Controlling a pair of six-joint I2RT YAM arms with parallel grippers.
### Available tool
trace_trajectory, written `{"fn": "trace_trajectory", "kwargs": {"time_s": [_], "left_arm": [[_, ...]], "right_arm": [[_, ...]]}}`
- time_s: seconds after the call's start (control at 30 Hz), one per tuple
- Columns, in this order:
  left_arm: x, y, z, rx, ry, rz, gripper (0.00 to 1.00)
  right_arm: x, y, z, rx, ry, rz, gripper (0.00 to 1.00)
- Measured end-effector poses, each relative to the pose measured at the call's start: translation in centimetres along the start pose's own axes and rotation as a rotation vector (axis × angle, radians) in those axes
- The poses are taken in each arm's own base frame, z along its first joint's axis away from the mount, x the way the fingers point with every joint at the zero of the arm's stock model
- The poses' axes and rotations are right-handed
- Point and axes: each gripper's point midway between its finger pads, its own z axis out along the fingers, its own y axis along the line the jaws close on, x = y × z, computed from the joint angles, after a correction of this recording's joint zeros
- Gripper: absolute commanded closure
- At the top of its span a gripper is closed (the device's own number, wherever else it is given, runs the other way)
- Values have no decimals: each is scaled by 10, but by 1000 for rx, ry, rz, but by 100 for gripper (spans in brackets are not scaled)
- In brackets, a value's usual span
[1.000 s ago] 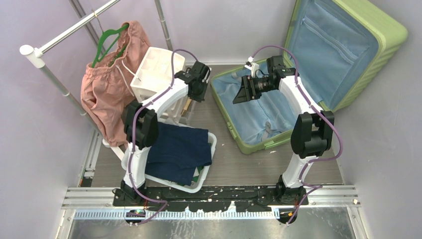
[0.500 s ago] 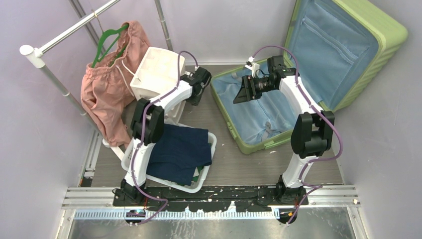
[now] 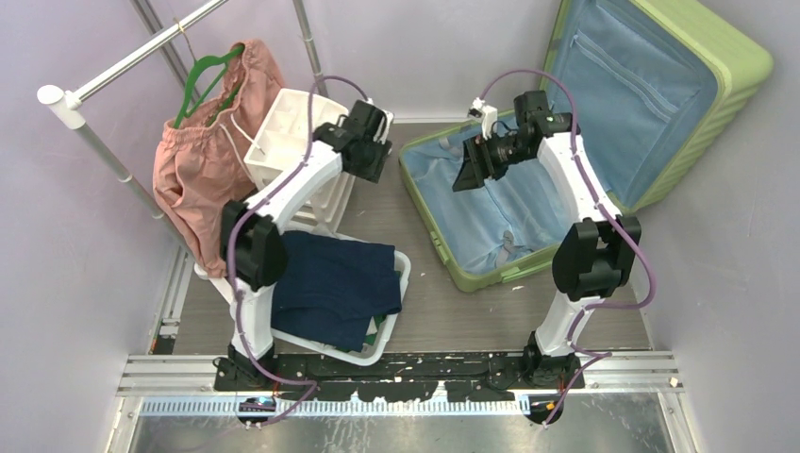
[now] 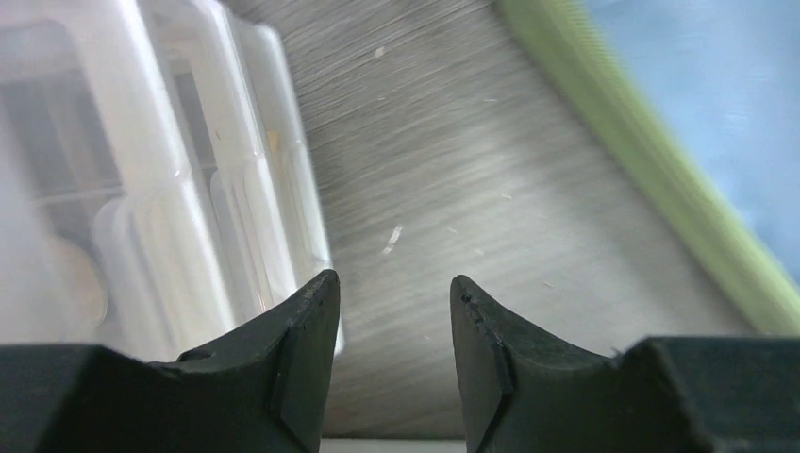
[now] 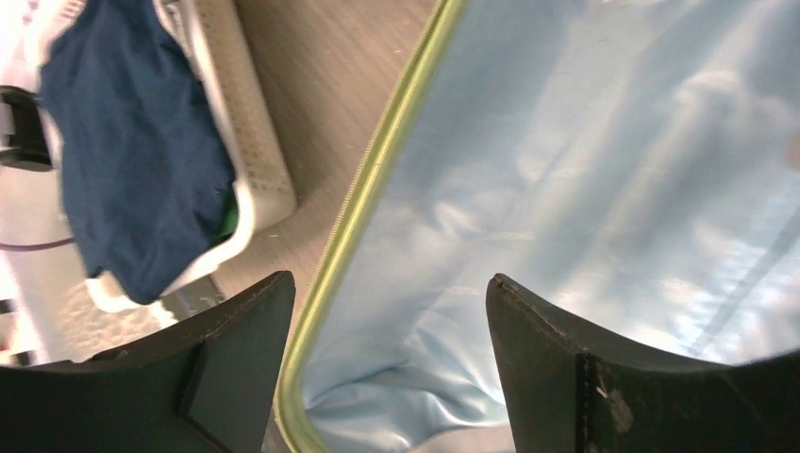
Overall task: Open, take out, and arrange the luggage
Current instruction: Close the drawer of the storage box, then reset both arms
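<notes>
Both arms reach far: the left gripper is open and empty by the white drawers, and the right gripper is open and empty over the luggage.

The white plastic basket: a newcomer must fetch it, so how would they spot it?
Find the large light-green hard-shell suitcase open on the right of the table. Left of it, toward the near edge, sits the white plastic basket. Unlike the white stacked drawer unit behind it, it is low and holds a navy garment.

Pink shorts, drawer unit, basket, navy garment
</notes>
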Motion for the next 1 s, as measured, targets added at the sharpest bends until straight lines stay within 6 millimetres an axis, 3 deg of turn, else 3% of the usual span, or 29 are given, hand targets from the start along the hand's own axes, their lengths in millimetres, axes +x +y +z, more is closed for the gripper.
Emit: {"fn": "trace_trajectory", "kwargs": {"time_s": [0.1,0.17,0.23,0.33,0.43,0.53,0.6,0.83,1.0], "left_arm": [[-22,-10,-50,117,-108,-29,41],[-41,-18,-92,218,-215,-59,23],[-61,-23,-135,327,-336,-112,2],[-85,-10,-195,460,-514,-232,0],[-101,23,-242,541,-654,-370,0],[-111,53,-274,574,-735,-462,0],[-113,62,-286,587,-754,-485,0],[-110,57,-324,631,-767,-456,0],[-102,55,-348,637,-798,-438,0]], "right_arm": [[-15,-7,-21,89,-5,-83,12],[-27,-14,-40,161,-19,-121,2],[-40,-24,-64,236,-52,-146,0],[-59,-38,-107,348,-128,-158,0],[-77,-47,-158,454,-250,-120,0],[-89,-46,-202,551,-383,-43,0],[-97,-37,-228,622,-471,-23,0],[-110,28,-282,787,-727,-34,0],[-115,56,-322,893,-895,6,0]]}}
